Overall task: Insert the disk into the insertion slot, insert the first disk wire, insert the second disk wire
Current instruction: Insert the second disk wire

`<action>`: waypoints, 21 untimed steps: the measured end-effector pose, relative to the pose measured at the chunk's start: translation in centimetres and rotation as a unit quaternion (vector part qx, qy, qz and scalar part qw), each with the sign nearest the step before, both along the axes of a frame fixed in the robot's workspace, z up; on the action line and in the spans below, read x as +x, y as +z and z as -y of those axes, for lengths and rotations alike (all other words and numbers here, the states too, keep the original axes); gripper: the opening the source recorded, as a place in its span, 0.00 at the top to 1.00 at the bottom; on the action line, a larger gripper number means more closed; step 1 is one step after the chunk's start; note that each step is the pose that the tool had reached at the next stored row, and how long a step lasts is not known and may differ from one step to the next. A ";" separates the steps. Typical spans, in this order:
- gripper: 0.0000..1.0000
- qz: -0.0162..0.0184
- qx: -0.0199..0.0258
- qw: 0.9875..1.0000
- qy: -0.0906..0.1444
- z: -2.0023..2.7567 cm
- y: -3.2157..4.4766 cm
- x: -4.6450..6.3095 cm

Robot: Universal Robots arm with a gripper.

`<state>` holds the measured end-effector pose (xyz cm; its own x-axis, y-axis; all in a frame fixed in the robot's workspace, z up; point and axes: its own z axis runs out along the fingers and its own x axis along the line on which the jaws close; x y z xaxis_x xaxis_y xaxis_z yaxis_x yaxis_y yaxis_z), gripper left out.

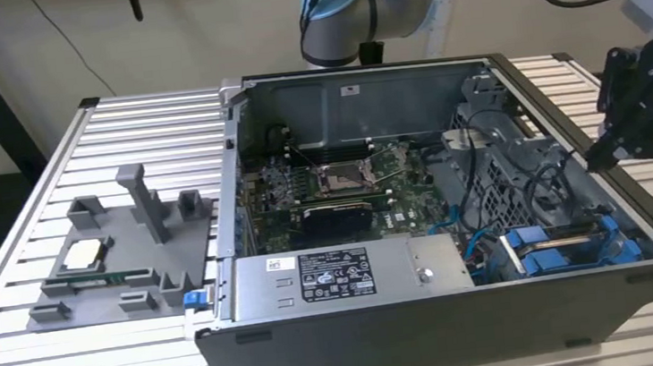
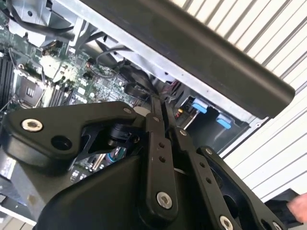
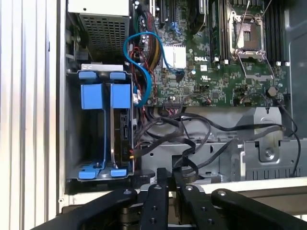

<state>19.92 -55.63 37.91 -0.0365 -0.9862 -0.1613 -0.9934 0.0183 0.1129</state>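
The disk [image 3: 120,136] stands on edge in its blue carrier [image 3: 120,95] inside the insertion slot [image 3: 72,139], a grey-walled bay in a corner of the open case. In the exterior view the blue carriers [image 1: 563,248] sit at the case's near right corner. My gripper [image 1: 600,157] hangs above the case's right wall, beyond the bay. Its fingers [image 3: 158,184] are shut on a black wire, and they close together in the second wrist view too [image 2: 154,120]. A blue wire [image 3: 144,72] curves from the motherboard toward the bay. Black wires [image 3: 192,139] loop just ahead of the fingertips.
The grey power-supply box [image 1: 348,275] lies along the case's front. The motherboard [image 1: 333,187] with its processor socket fills the middle. A grey fixture [image 1: 117,248] holding small parts stands on the slatted table [image 1: 26,302] at the exterior view's left.
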 end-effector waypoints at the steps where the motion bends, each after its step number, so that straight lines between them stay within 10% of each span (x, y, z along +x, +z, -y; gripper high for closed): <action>1: 0.84 0.000 0.000 1.000 0.000 0.01 0.09 -0.3; 15: 0.84 0.000 0.000 1.000 0.000 0.48 1.21 -4.0; 21: 0.84 0.000 -0.010 1.000 0.000 0.53 1.22 -4.8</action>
